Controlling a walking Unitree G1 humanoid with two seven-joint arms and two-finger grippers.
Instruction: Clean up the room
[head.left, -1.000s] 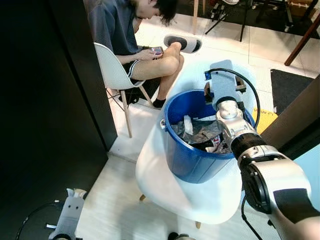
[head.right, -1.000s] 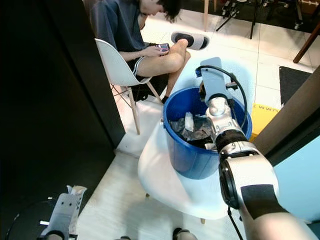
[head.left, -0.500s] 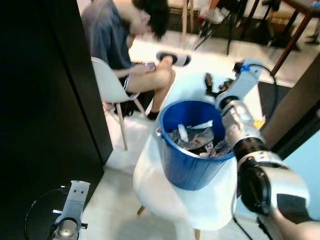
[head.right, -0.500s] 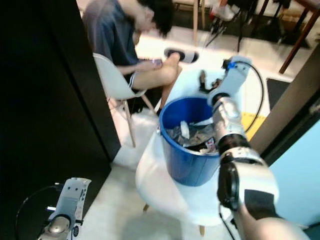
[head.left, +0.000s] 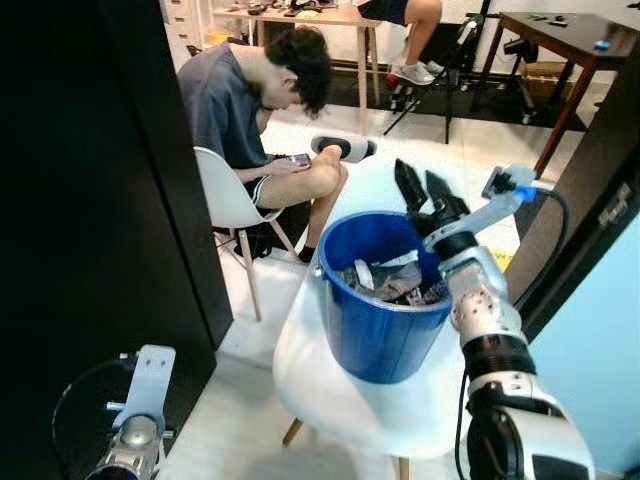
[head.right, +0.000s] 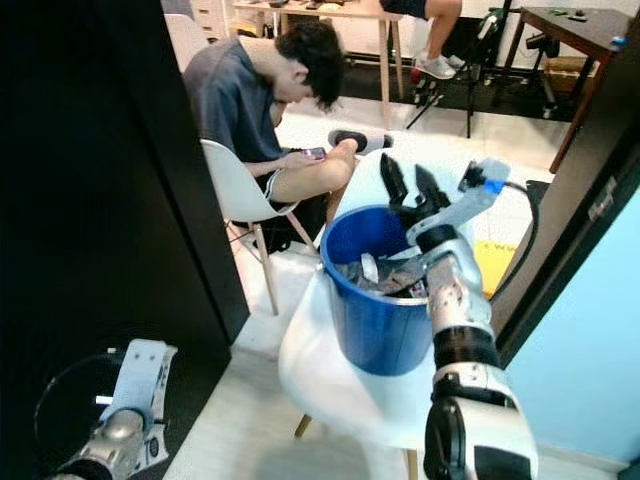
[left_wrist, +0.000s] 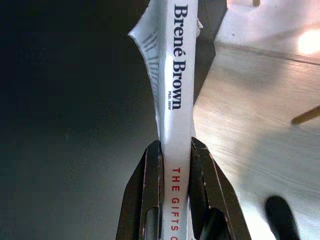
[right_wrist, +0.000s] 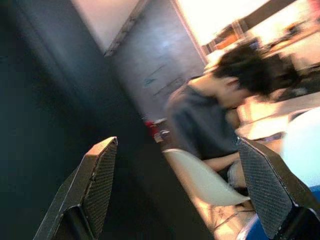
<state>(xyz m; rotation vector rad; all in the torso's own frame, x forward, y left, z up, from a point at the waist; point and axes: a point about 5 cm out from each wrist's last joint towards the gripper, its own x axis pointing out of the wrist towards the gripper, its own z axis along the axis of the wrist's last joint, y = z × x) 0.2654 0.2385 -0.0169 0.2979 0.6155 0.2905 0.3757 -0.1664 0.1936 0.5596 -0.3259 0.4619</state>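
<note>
A blue bucket packed with crumpled paper and wrappers is set on the seat of a white shell chair. The right tool is raised above the bucket's far rim, its two black fingers spread wide apart with nothing between them.

The left arm is held low beside a tall black panel. In the left wrist view, the left tool is clamped on a white paperback book, its fingers pressed against both faces of the book near the spine, on which "Brené Brown" is printed in dark letters, with red lettering lower down. The book is held out over the pale wooden floor.

Behind the bucket, a person in a grey T-shirt is seated on a second white chair, bent over a phone. A wooden surface is seen further back.
</note>
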